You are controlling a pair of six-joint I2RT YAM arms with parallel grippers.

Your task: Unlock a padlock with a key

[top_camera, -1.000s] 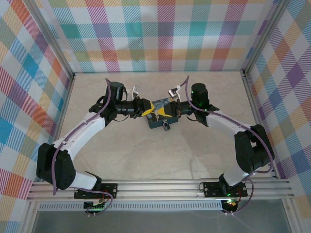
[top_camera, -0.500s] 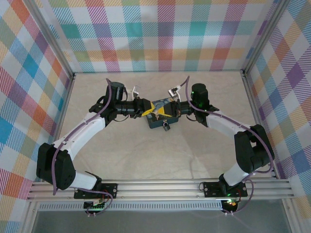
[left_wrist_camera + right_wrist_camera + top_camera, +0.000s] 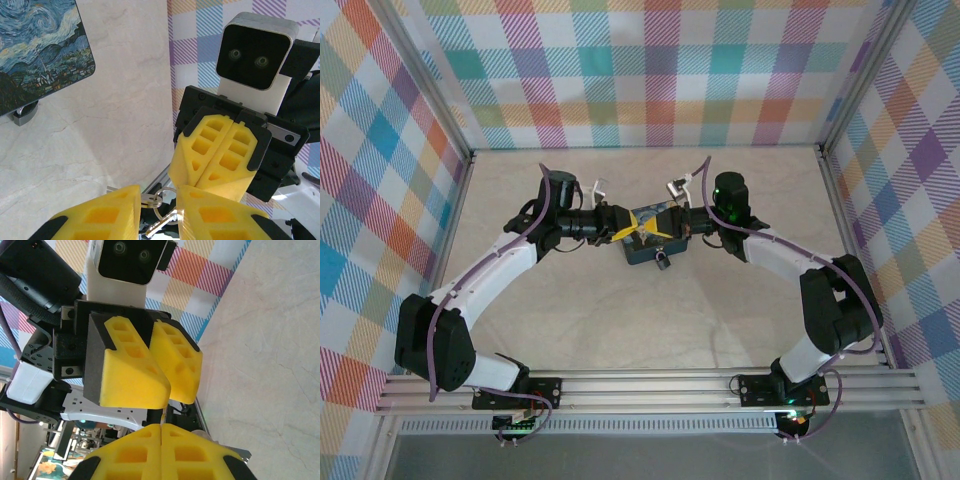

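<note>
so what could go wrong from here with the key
1. The key on its ring sits in the gap of the left claw; that claw has not closed on it yet, so it could drop if the right one lets go too soon.
2. The shut right claw is almost tip to tip with it, so a small slip could knock them together.
3. The padlock lies unheld by the edge of the tin and may slide when the key pushes in.

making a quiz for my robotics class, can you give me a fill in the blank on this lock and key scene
1. In the top view the padlock sits at the ___ edge of the tin.
2. The right gripper has its jaws ___.
3. The key and its ring sit between the left gripper's ___ fingers.
Missing words: near; shut; yellow
</note>
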